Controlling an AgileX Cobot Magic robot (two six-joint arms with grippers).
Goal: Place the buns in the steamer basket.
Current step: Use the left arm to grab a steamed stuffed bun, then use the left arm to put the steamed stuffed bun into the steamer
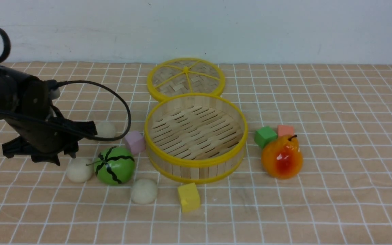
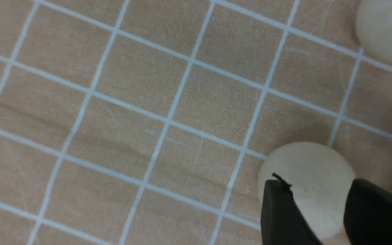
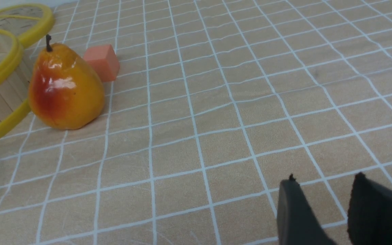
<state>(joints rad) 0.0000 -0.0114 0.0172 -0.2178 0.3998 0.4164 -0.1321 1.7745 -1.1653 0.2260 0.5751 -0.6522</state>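
Three cream-white buns lie on the checked cloth left of the steamer basket (image 1: 196, 163): one (image 1: 79, 170) beside the watermelon ball (image 1: 115, 165), one (image 1: 144, 191) nearer the front, one (image 1: 105, 129) further back. The basket's slatted floor holds nothing. My left gripper (image 1: 65, 157) hangs just above and left of the first bun. In the left wrist view its black fingers (image 2: 279, 211) stand apart, open (image 2: 318, 183), over that bun (image 2: 305, 163), not pressing it. Another bun (image 2: 386, 30) shows at that view's edge. My right gripper (image 3: 325, 178) is open above bare cloth.
The woven lid (image 1: 185, 79) lies behind the basket. A pink cube (image 1: 135, 142) sits between the watermelon ball and the basket, a yellow cube (image 1: 188, 197) in front. A green cube (image 1: 265, 136), an orange cube (image 1: 286, 130) and a pear (image 1: 282, 157) stand right of it.
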